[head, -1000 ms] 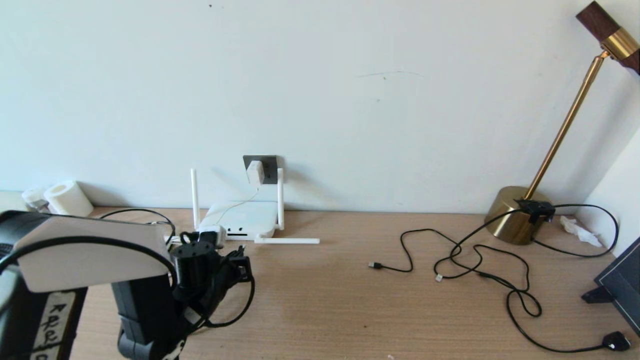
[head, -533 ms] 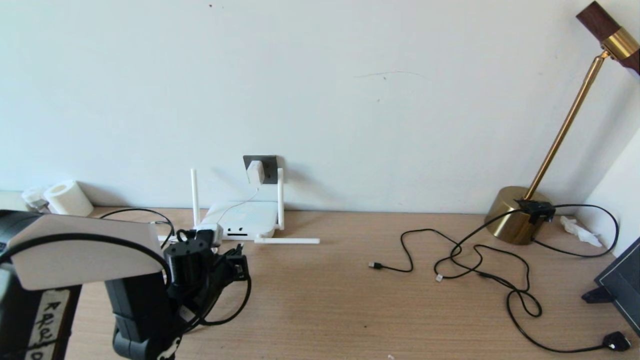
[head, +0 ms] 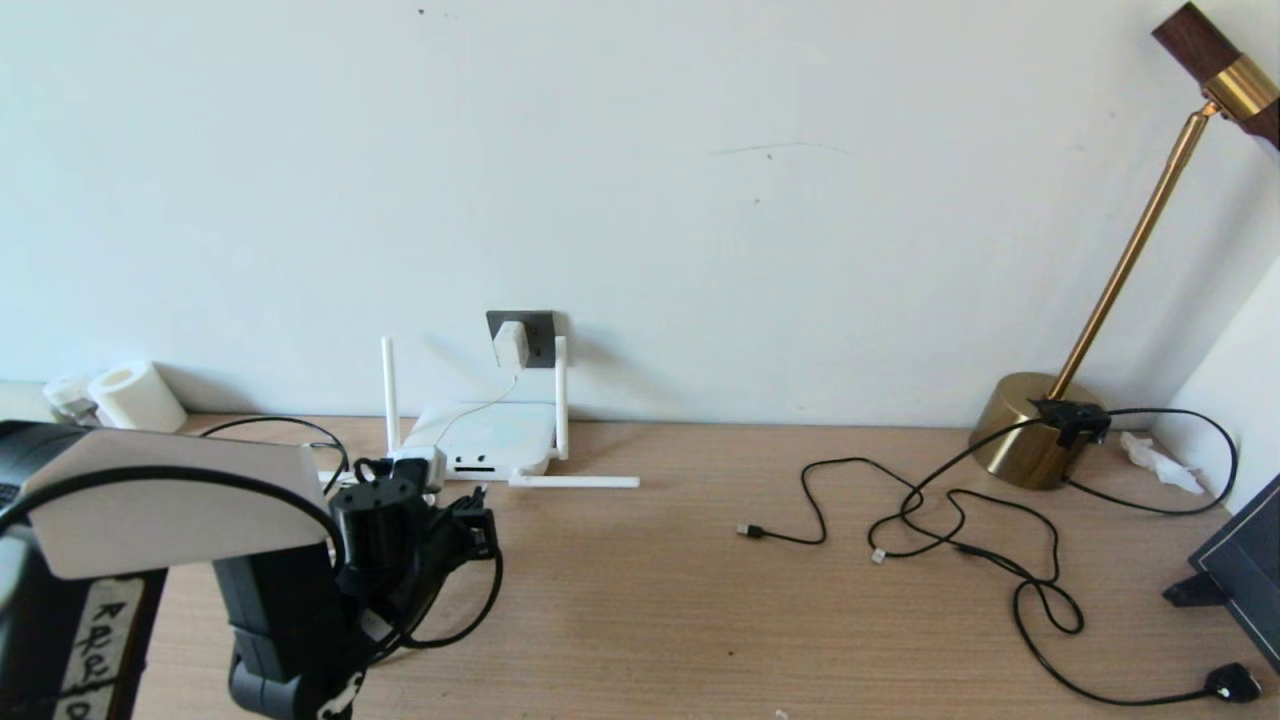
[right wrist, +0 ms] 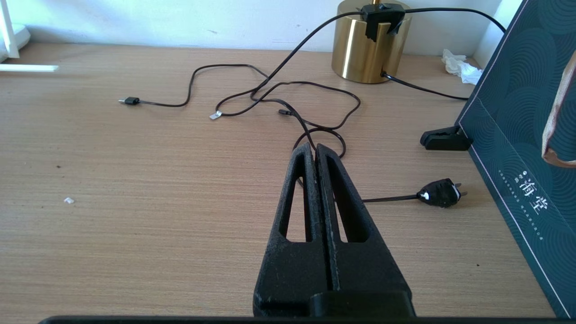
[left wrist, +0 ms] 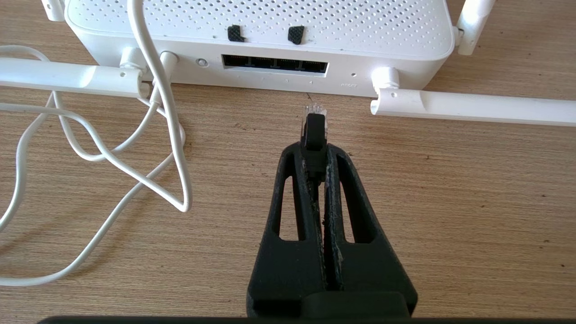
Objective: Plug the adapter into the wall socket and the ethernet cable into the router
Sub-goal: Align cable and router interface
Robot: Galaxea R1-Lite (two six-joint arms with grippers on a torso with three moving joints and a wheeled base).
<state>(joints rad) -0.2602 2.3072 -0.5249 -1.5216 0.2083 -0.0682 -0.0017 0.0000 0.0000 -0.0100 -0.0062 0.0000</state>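
The white router point(head: 490, 438) lies on the desk against the wall, two antennas upright and two folded flat. Above it the white adapter point(head: 510, 344) sits in the dark grey wall socket point(head: 538, 330), and its thin white cord point(left wrist: 166, 112) loops down to the router's back. My left gripper point(left wrist: 315, 150) is shut on the ethernet cable's black plug point(left wrist: 313, 126). The plug's clear tip points at the row of dark ports point(left wrist: 274, 64), a short gap away, near the row's right end. My right gripper point(right wrist: 313, 148) is shut on nothing, low over the desk's right half.
Thin black cables point(head: 950, 520) sprawl over the right half of the desk. They end in a black power plug point(head: 1232, 683) well in front of the brass lamp base point(head: 1030, 430). A dark patterned box point(right wrist: 517, 135) stands at the far right. A paper roll point(head: 135, 395) sits at the far left.
My left arm has shifted slightly to the left, still holding the plug. Nothing else has moved.
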